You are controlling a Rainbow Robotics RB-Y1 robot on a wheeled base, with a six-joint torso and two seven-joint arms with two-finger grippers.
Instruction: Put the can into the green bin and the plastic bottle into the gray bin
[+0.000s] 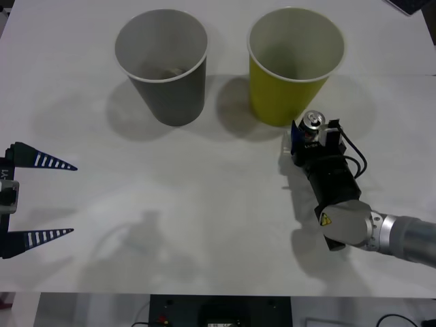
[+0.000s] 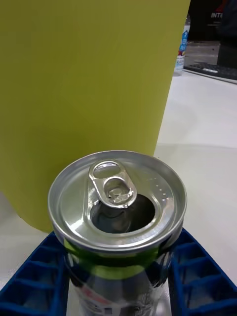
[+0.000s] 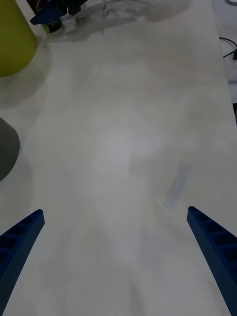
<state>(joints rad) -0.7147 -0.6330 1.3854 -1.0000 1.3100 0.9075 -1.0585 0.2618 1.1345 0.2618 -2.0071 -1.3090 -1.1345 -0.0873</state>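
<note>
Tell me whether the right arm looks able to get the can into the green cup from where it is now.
Probably yes. The right gripper holds the can right beside the green cup, whose mouth is open, though the can sits below the rim and must be lifted.

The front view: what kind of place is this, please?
Probably a robotics lab test bench: a bare white table, two paper cups as the gray bin and the green bin, cables at the near edge, and the right claw holding the can.
</note>
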